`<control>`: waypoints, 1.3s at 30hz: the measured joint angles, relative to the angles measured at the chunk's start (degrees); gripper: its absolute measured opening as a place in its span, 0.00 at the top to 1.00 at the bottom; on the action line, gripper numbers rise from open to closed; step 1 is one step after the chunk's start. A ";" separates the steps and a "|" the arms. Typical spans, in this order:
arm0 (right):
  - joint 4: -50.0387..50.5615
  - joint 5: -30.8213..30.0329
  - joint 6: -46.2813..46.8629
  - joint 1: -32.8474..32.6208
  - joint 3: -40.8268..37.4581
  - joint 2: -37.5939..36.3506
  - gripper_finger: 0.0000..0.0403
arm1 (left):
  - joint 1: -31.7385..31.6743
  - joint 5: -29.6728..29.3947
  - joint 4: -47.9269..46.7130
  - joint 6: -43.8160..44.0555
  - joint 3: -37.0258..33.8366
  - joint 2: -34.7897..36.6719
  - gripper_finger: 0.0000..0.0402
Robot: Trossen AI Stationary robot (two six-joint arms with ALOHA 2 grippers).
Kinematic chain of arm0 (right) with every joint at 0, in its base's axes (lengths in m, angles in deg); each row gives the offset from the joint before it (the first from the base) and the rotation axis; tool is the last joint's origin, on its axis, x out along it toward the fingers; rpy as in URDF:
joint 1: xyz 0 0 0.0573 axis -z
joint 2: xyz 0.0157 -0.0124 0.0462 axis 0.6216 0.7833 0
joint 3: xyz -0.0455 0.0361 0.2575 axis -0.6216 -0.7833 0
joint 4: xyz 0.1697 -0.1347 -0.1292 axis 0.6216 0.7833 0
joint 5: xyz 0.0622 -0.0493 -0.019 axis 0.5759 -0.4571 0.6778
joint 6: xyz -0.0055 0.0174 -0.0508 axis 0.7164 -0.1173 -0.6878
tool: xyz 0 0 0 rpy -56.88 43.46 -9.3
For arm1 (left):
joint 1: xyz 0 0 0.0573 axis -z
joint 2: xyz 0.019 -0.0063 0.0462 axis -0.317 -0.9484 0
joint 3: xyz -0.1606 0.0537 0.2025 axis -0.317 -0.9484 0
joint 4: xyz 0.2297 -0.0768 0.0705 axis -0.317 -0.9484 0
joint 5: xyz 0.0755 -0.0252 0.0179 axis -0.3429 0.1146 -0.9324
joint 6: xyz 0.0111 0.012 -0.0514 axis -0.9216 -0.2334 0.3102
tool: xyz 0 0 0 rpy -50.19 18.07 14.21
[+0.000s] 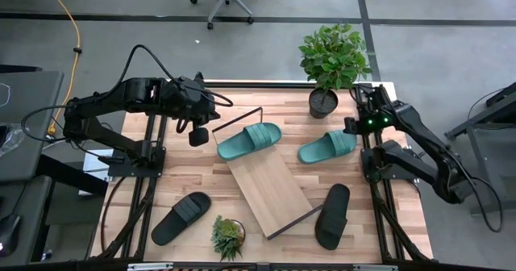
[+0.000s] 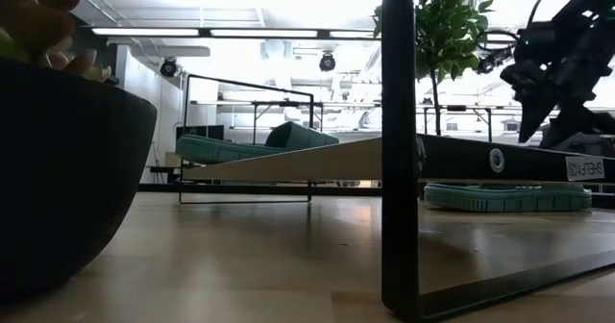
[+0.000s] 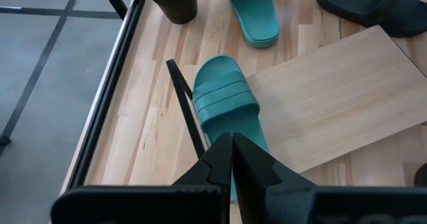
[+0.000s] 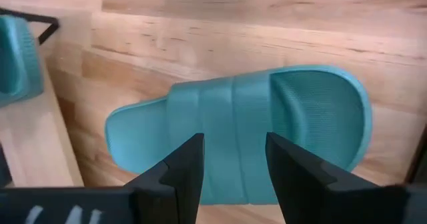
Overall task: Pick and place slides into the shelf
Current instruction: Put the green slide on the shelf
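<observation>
Just 2 teal slides [image 1: 249, 140], 2 blk [image 1: 181, 218].

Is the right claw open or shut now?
Open: the right claw has a clear gap between its fingers, above the teal slide on the table.

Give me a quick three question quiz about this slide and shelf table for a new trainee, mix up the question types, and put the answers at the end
1. True or false: both black slides already rest on the shelf.
2. Which slide does the right gripper hover over, fingers open?
A. the teal slide on the tabletop
B. a black slide
C. the teal slide on the shelf
3. Fill in: the left gripper is ____ and holds nothing.

Key:
1. False: the left black slide and the right black slide lie on the tabletop beside the shelf.
2. A
3. shut
</observation>
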 joint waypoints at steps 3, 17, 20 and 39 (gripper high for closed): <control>-0.82 0.54 -1.32 1.62 0.00 2.45 0.63 | 0.00 -0.10 0.00 0.00 0.01 0.00 0.99; -1.27 2.23 -3.77 3.59 -0.04 9.80 0.63 | 0.00 -0.11 -0.02 -0.08 0.00 0.00 0.99; -1.23 2.23 -3.44 3.59 -0.48 10.55 0.63 | 0.00 -0.11 -0.04 -0.54 0.00 0.00 0.99; -2.62 2.21 -2.84 3.57 -1.03 17.35 0.63 | 0.00 -0.09 -0.42 -1.16 0.00 0.00 0.99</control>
